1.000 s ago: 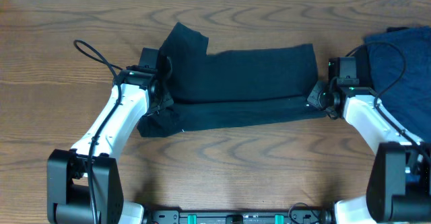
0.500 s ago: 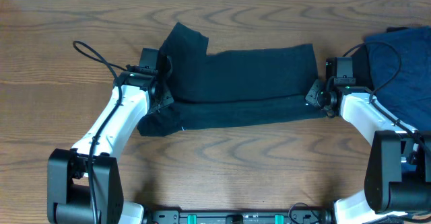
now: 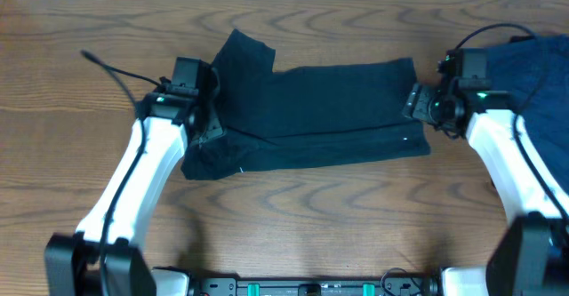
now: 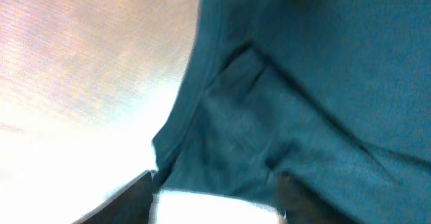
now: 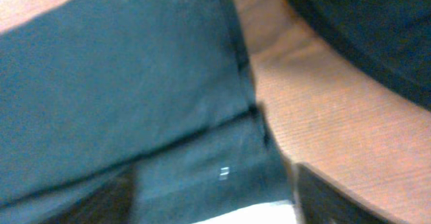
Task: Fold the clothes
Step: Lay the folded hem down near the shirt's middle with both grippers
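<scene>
1. The T-shirt (image 3: 329, 100) below me is soft cloth, very dark teal-black and fully matt. My wrist views show a fine knit and a stitched hem along its edges.
2. The table (image 3: 89, 38) is brown wood with a wavy grain. It is smooth and has a light sheen, which glares pale in my left wrist view.
3. The second garment (image 3: 533, 65) by my right side is navy cloth, also matt and a shade bluer.
4. My left arm (image 3: 147, 167) and right arm (image 3: 507, 154) wear smooth white plastic shells, slightly glossy.
</scene>
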Controlling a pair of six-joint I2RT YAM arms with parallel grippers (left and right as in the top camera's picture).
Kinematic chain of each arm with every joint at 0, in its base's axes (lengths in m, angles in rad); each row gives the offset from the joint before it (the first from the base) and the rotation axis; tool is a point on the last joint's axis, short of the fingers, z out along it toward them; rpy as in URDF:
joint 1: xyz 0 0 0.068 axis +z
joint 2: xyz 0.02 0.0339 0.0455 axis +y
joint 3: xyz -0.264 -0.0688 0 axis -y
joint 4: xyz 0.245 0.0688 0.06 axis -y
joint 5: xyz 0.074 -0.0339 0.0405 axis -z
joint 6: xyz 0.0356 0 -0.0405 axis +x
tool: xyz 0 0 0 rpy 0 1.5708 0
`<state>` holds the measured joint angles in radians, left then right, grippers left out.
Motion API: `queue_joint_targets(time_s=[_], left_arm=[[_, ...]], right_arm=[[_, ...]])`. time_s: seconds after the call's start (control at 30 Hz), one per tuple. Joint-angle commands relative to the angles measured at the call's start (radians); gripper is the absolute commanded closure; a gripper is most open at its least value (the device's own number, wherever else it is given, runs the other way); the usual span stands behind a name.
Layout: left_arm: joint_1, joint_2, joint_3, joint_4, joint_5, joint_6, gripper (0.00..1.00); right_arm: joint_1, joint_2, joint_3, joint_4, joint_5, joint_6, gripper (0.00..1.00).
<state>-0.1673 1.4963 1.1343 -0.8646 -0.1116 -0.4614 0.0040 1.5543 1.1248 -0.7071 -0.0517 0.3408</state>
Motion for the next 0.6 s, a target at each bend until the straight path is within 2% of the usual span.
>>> queue_joint_targets(time_s=[0.0,0.07,0.17,0.3,0.43,0.57], left_arm=[[0.004,-0.013,0.008,-0.073,-0.001,-0.049,0.80],[0.005,-0.010,-0.022,-0.094,0.020,-0.068,0.93],[0.004,0.003,-0.075,-0.087,0.075,-0.068,0.94],[0.005,0.031,-0.130,-0.065,0.078,-0.068,0.94],[0.005,0.061,-0.171,-0.014,0.078,-0.068,0.94],[0.005,0.094,-0.175,-0.008,0.078,-0.068,0.94]], right_arm=[[0.003,-0.024,0.003,-0.097,-0.031,-0.017,0.74],[0.004,-0.021,-0.020,-0.139,-0.035,-0.016,0.98],[0.004,-0.021,-0.087,-0.133,-0.062,-0.016,0.99],[0.004,-0.021,-0.196,-0.024,-0.120,-0.024,0.99],[0.004,-0.021,-0.285,0.112,-0.198,-0.086,0.99],[0.005,-0.021,-0.318,0.167,-0.211,-0.148,0.99]])
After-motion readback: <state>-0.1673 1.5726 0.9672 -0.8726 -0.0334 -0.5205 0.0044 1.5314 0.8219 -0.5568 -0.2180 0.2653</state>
